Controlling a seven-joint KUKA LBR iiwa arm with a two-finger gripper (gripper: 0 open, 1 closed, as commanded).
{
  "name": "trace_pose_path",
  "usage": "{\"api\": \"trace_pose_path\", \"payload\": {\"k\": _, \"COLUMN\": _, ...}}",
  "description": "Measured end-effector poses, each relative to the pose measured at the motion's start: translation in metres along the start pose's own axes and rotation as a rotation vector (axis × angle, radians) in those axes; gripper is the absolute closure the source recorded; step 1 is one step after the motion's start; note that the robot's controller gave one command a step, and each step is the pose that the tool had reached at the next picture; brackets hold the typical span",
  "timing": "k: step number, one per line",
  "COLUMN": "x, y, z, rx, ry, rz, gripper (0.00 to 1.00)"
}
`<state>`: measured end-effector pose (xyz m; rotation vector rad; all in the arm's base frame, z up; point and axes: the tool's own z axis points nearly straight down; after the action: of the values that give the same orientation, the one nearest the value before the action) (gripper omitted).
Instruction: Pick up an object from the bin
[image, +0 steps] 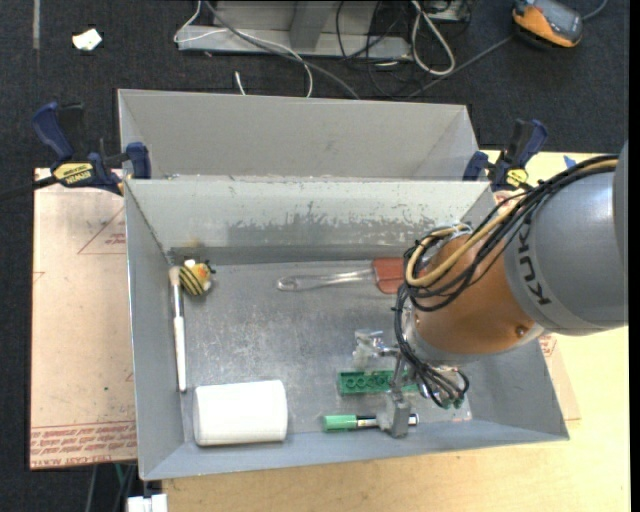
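My gripper (402, 413) reaches down at the bin's front right, under the arm's orange cover. Its tip sits right at the right end of a green marker (344, 423) that lies flat along the front wall. Just behind the marker, a flat green toothed piece (364, 381) lies to the left of the gripper. A small clear plastic piece (368, 346) sits a little further back. Whether anything is held is hidden by the cover and cables.
A white rounded block (240, 412) rests in the front left corner. A white stick-like tool lies along the left wall, with a yellow and black bee toy beside its back end. A clear long-handled utensil (325, 281) and a red thing (388, 274) lie near the back wall.
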<state>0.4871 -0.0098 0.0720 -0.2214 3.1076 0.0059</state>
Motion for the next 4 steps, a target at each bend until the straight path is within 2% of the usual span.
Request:
{"api": "trace_pose_path", "payload": {"k": 1, "x": -0.0045, "y": -0.0020, "z": -0.0008, "rx": 0.001, "ry": -0.002, "rz": 0.091, "gripper": 1.00}}
{"api": "trace_pose_path", "payload": {"k": 4, "x": -0.0046, "y": -0.0075, "z": 0.0007, "rx": -0.002, "ry": -0.009, "rz": 0.095, "gripper": 1.00}}
